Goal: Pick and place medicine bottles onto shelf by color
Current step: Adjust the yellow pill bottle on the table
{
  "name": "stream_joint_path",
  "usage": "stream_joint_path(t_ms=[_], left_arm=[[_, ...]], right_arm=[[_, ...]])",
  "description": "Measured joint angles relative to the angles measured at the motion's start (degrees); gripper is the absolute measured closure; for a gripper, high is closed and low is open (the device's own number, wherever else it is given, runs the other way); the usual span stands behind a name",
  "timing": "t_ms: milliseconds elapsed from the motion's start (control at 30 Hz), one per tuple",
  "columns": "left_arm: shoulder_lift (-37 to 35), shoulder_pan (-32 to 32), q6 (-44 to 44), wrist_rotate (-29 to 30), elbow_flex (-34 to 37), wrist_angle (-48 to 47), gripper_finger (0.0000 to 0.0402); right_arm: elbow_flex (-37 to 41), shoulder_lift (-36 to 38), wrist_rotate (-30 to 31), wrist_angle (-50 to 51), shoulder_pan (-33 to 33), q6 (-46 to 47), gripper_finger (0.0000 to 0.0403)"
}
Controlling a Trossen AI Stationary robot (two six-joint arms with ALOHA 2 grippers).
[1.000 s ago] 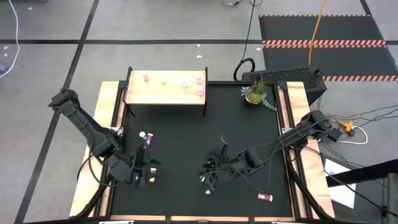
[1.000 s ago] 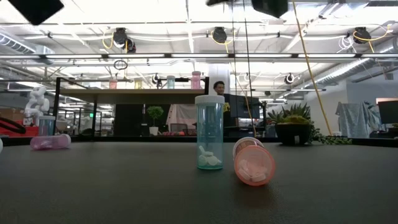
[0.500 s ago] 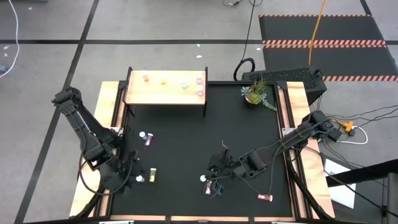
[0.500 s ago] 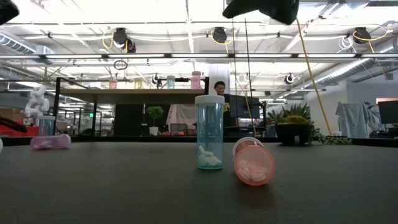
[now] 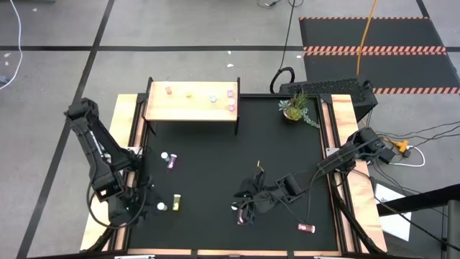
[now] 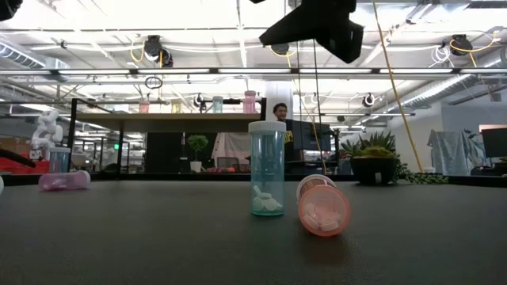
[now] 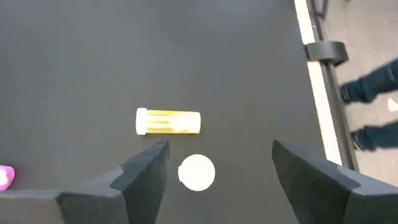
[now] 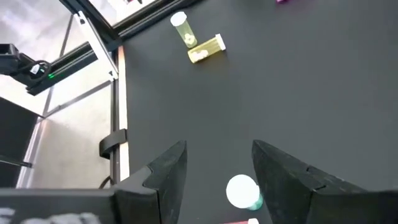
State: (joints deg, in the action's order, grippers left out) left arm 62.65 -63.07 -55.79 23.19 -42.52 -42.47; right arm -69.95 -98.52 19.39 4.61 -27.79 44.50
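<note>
Both arms (image 5: 100, 169) crouch low over bottles (image 5: 167, 204)

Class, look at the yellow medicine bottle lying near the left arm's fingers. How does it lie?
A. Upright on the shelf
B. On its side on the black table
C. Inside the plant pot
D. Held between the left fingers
B: the yellow medicine bottle lies flat on its side on the black table, clear of the open left gripper, whose fingers touch nothing.
</note>
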Motion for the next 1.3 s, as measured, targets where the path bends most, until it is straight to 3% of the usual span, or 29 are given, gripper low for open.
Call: stream_joint_path(t_ms=[233,733,1133,1300], left_arm=[[0.02,-3.96,-4.7,2.4,3.9,5.13,0.0143],[0.36,-8.14,-1.4,3.06,6.05,8.45,0.0128],[8.22,-10.27,-1.07,6.28,6.05,11.26,0.0123],[10.31,-10.31,-5.14,9.35,6.05,9.98,0.0123]], right_arm=[[1.13,0.0,-0.67,-0.14,-0.64,1.52,0.0227],[1.13,0.0,-1.65,-0.12,-0.72,5.56,0.0227],[1.11,0.0,-1.17,-0.35,-0.83,10.27,0.0227],[1.11,0.0,-1.08,-2.35,-0.83,10.24,0.0227]])
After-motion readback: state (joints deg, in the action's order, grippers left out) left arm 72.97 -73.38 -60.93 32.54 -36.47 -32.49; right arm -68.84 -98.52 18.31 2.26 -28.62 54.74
